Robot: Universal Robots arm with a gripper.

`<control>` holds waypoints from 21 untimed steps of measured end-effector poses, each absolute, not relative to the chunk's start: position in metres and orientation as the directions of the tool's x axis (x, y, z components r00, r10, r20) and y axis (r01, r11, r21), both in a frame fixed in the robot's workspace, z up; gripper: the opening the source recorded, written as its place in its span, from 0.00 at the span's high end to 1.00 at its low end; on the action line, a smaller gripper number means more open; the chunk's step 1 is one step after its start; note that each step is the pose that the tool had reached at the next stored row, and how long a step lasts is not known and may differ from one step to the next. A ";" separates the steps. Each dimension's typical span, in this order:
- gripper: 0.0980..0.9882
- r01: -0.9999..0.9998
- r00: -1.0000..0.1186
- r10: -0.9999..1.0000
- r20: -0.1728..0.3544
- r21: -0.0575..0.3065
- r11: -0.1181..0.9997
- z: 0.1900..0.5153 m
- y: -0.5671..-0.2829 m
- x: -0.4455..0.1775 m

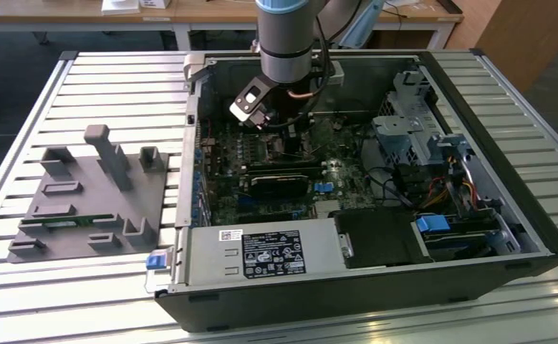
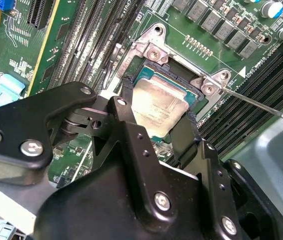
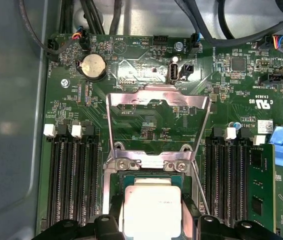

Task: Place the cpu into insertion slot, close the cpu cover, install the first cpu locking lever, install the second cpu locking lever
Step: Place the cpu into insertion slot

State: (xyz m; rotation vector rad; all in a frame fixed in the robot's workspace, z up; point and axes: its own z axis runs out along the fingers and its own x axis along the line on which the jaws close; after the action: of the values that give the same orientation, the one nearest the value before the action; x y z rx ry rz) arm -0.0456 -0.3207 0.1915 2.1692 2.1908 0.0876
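One arm reaches down into an open computer case (image 1: 355,294) that lies on the slatted tabletop (image 1: 69,304), with its end effector (image 1: 258,118) over the motherboard (image 3: 231,85). In both wrist views the end effector (image 2: 159,112) (image 3: 152,216) has its two black fingers (image 2: 125,100) clamped on opposite edges of the cpu (image 2: 156,102) (image 3: 151,205), which lies flat within the socket. The cpu cover (image 3: 156,95) stands raised at its hinge just beyond the socket. A thin locking lever (image 2: 261,105) angles away beside the socket. A grey fixture (image 1: 87,204) rests on the tabletop, on the exterior view's left of the case.
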 end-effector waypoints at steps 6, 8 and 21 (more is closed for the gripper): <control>0.49 0.997 -0.010 1.000 0.000 0.081 0.010 0.191 -0.321 -0.045; 0.42 0.997 -0.010 1.000 0.000 0.081 0.010 0.191 -0.321 -0.046; 0.42 0.997 -0.010 1.000 -0.001 0.081 0.010 0.189 -0.318 -0.046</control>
State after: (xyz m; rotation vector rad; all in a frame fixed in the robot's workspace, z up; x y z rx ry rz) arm -0.0456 -0.3182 0.1893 2.1695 2.1904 0.0876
